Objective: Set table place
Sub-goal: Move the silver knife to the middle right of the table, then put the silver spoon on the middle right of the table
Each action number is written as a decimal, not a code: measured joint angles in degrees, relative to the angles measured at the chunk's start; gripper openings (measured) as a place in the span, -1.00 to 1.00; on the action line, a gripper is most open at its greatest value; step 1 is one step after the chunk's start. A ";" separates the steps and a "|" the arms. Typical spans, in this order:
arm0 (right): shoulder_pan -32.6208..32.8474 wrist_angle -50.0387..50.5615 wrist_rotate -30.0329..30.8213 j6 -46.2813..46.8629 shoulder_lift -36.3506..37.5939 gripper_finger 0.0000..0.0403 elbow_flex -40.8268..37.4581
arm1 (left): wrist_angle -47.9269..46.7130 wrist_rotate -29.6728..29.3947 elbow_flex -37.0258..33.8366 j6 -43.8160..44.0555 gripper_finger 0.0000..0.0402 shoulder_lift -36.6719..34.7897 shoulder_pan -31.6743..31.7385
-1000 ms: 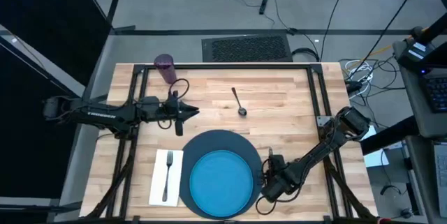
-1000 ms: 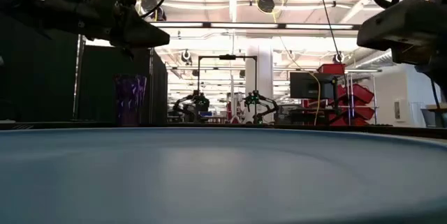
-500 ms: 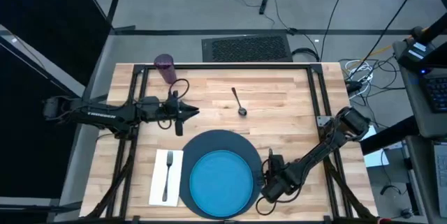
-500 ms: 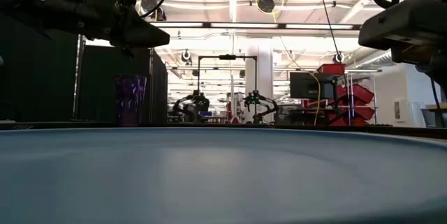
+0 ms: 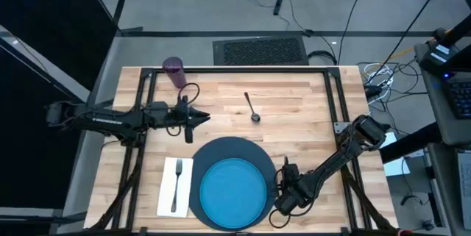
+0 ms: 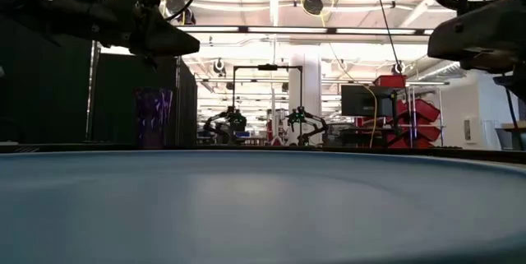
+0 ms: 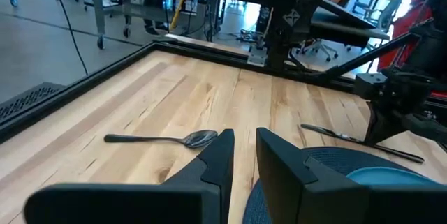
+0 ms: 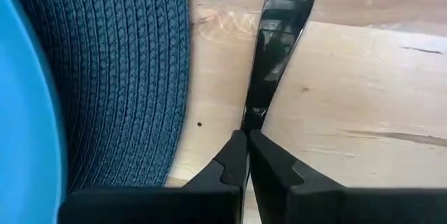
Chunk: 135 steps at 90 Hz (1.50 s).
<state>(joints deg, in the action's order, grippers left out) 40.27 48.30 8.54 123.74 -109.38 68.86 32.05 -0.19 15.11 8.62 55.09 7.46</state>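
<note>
Resting on a pale butcher-block bench (image 5: 294, 111) of long planks framed by thin black metal bars, the place setting sits at the lower middle of the high view. A round, woven slate-blue mat (image 5: 218, 151) carries a smooth bright blue plate (image 5: 233, 189), which covers most of it. Just left of the mat lies a white rectangular napkin (image 5: 168, 186) with a metal fork (image 5: 176, 184) lengthwise on top. A metal spoon (image 5: 252, 107) lies alone on bare wood above the mat, well apart from it. A small translucent purple cup (image 5: 174, 70) stands upright near the bench's upper-left edge.

In the right wrist view the mat's ribbed weave (image 8: 133, 56) shows clearly, and a slim, shiny knife (image 8: 276, 39) lies on the wood just beside the mat's rim. The right gripper (image 8: 247, 155) is low at the mat's right edge in the high view, its jaws pinched narrow on the knife's middle.

The left gripper (image 5: 190, 118) hovers at the left centre of the high view, between cup and mat, its jaws parted narrowly and holding nothing; the left wrist view shows its fingers (image 7: 222, 155) with a slim gap.

Wide bare wood lies open across the upper right of the bench.
</note>
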 joint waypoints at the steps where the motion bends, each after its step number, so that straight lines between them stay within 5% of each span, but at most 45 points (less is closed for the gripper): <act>1: 0.00 0.00 0.00 -0.07 0.00 -0.94 0.00 | -0.01 0.00 0.00 0.00 -0.77 0.00 0.01; 43: -0.02 -1.06 0.13 -2.61 -0.02 -0.40 0.04 | -0.02 0.00 0.00 -0.02 -0.77 0.00 0.02; 66: -0.28 -0.55 -0.09 -6.60 0.02 -0.35 2.37 | -0.02 0.00 0.00 -0.02 -0.77 0.00 0.00; 97: -1.86 19.45 0.64 -10.79 0.20 -0.35 12.15 | -0.02 0.00 0.00 -0.02 -0.77 -0.02 0.00; 135: -17.78 18.49 10.60 -44.22 0.20 -0.35 12.28 | -0.04 0.00 0.00 -0.13 -0.77 -0.02 0.01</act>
<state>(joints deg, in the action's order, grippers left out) 22.49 66.78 19.13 79.52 -109.19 81.14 32.01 -0.19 15.11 8.50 55.07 7.48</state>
